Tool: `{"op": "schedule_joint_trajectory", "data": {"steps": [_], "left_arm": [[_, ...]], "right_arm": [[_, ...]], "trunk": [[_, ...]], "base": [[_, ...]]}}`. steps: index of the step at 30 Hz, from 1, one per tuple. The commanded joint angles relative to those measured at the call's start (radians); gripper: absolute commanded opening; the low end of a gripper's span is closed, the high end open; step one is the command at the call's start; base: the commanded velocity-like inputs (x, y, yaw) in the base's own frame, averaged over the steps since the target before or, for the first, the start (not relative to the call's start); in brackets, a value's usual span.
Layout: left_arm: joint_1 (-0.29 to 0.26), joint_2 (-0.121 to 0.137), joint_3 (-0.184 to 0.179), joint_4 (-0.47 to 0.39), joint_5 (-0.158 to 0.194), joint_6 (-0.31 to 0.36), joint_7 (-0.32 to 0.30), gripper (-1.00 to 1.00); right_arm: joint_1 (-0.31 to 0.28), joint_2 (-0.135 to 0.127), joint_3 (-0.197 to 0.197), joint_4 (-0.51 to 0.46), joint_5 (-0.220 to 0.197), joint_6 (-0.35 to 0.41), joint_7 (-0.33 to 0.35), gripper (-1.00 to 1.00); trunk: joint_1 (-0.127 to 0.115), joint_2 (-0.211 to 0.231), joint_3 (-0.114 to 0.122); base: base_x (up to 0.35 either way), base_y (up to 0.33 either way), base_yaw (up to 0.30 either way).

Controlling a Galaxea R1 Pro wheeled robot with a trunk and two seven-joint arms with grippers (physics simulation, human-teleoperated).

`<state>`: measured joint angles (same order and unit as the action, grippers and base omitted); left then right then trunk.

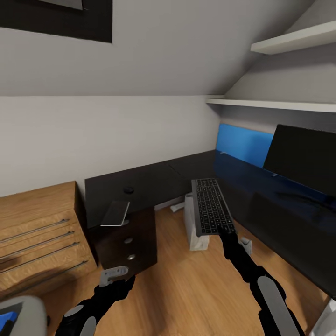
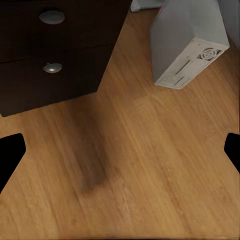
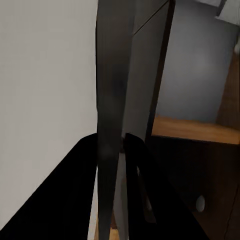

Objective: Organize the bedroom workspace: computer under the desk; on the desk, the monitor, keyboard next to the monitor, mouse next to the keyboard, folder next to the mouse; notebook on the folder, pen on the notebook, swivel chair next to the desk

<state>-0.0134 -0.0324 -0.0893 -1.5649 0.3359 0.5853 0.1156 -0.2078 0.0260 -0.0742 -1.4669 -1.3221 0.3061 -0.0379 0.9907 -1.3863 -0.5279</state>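
Observation:
My right gripper [image 1: 219, 232] is shut on the near end of the dark keyboard [image 1: 211, 205], holding it in the air above the white computer tower [image 1: 192, 231] on the floor. The right wrist view shows the keyboard's thin edge [image 3: 112, 100] between the fingers. The black monitor [image 1: 303, 158] stands on the dark desk [image 1: 261, 186] to the right. On the desk's left wing lie a small black mouse [image 1: 128, 190] and a flat grey item [image 1: 115, 213], perhaps the notebook. My left gripper [image 1: 113, 275] hangs open over the wood floor [image 2: 130, 150], the tower [image 2: 187, 47] ahead of it.
A dark drawer unit [image 1: 126, 242] [image 2: 50, 50] stands under the desk's left wing, beside a wooden dresser [image 1: 37, 233]. White shelves [image 1: 280, 105] run above the desk. A grey rounded shape with a blue patch [image 1: 11, 317] sits at the bottom left corner.

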Motion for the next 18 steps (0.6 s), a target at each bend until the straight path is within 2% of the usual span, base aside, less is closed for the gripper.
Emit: {"op": "schedule_joint_trajectory", "data": {"steps": [1, 11, 16, 18], "left_arm": [[0.0, 0.0, -0.001, -0.001, 0.011, 0.004, 0.009, 1.0], [0.0, 0.0, -0.003, -0.001, 0.011, 0.002, 0.008, 1.0], [0.0, 0.003, -0.062, -0.001, 0.009, 0.002, 0.009, 1.0], [0.0, 0.003, -0.075, -0.001, 0.008, 0.002, 0.01, 1.0]], "right_arm": [[-0.001, 0.001, -0.002, -0.001, -0.011, 0.004, -0.002, -1.0], [-0.001, 0.0, 0.0, -0.001, -0.008, -0.031, -0.001, -1.0], [-0.001, 0.001, 0.0, -0.002, 0.001, -0.051, 0.0, -1.0], [-0.001, 0.002, 0.0, -0.001, 0.008, -0.053, 0.0, -1.0]], "trunk": [[0.0, -0.001, -0.001], [0.0, -0.001, -0.001], [0.0, -0.001, -0.001], [0.0, -0.001, -0.001]], "base": [[-0.048, 0.141, -0.264], [-0.011, 0.03, -0.265], [-0.132, 0.1, -0.269], [-0.223, 0.193, -0.27]]}}
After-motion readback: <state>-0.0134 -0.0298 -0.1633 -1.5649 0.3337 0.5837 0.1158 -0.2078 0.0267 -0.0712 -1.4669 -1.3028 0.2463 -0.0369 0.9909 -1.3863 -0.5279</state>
